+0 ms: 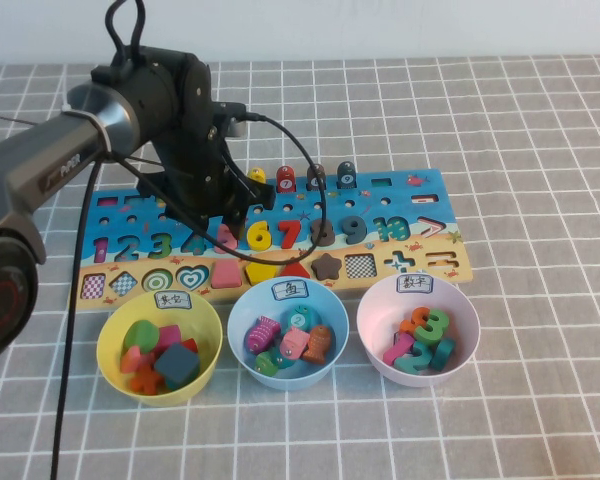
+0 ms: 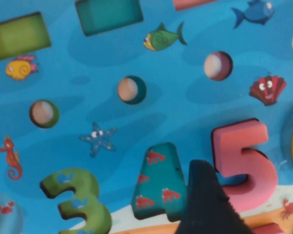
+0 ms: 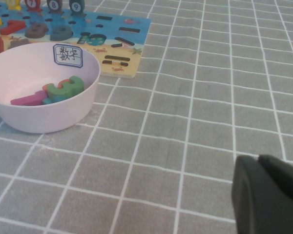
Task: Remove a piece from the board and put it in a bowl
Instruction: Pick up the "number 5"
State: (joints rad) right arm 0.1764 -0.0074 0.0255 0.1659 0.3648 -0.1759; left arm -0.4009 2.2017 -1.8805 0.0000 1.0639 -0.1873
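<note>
The pink 5 (image 2: 244, 163) is sitting in its slot on the board (image 1: 400, 190), in the number row between the empty teal 4 (image 2: 158, 183) slot and the yellow 6 (image 1: 259, 236). In the high view the 5 is lying partly hidden under the left arm. The left gripper (image 2: 251, 204) is hanging low over the board right at the 5, with one dark finger (image 2: 205, 204) showing just beside the 5 on the side toward the 4, and a second dark edge at the far side of the 5. The fingers are standing apart, one on each side of the 5, and whether they are touching it cannot be told. An empty green 3 (image 2: 80, 200) slot is beyond the 4 in the same row.

Three bowls are standing on the table (image 1: 540, 120) along the board's near edge. The pink bowl (image 1: 375, 335) with its white label (image 1: 415, 284) is sitting below the board's right end, holding several numbers, among them a green 3 (image 1: 432, 324). The blue bowl (image 1: 242, 345) is standing next to it below the board's middle, and the yellow bowl (image 1: 115, 370) below the board's left end.

The right gripper (image 3: 268, 200) is out of the high view, hovering over bare table well away from the pink bowl; its fingers are shut
</note>
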